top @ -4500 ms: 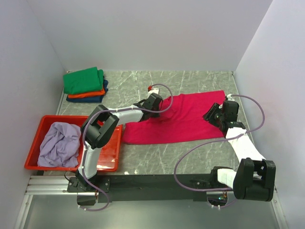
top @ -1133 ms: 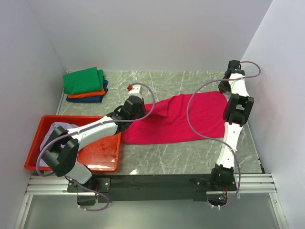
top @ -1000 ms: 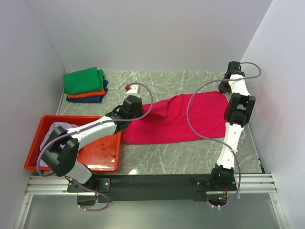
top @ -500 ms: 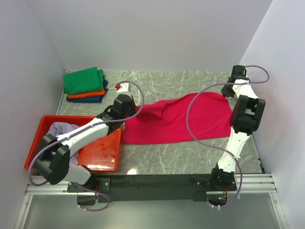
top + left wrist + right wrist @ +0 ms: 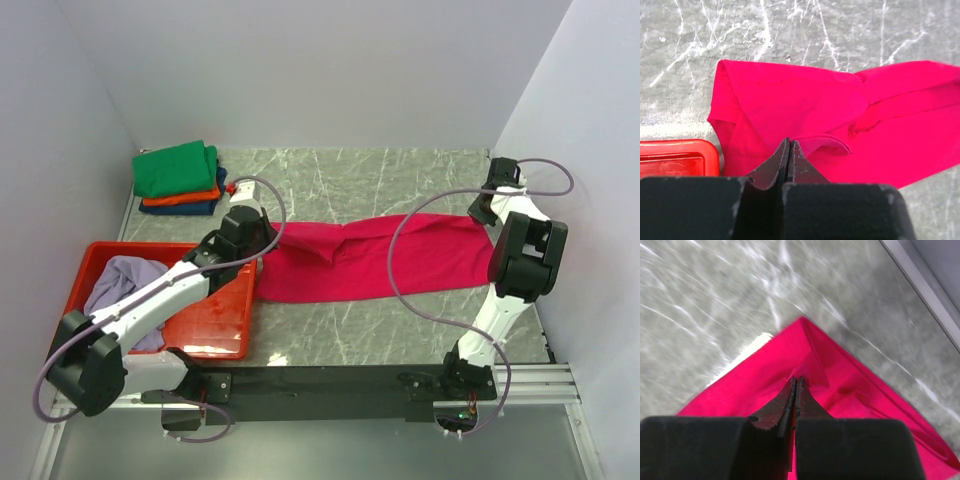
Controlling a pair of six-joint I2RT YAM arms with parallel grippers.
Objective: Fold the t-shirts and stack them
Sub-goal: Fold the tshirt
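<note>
Top external: mid-fold on the crimson-pink t-shirt (image 5: 380, 262), lying across the middle of the table (image 5: 380, 180). Pinched at each end by left gripper (image 5: 788, 142) and right gripper (image 5: 795, 380), both clamped on cloth. Next up, probably: carry that far edge onto the near hem, keep it taut, let go.

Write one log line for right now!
left gripper: shut on pink t-shirt | right gripper: shut on pink t-shirt | folded stack: back-left corner
</note>
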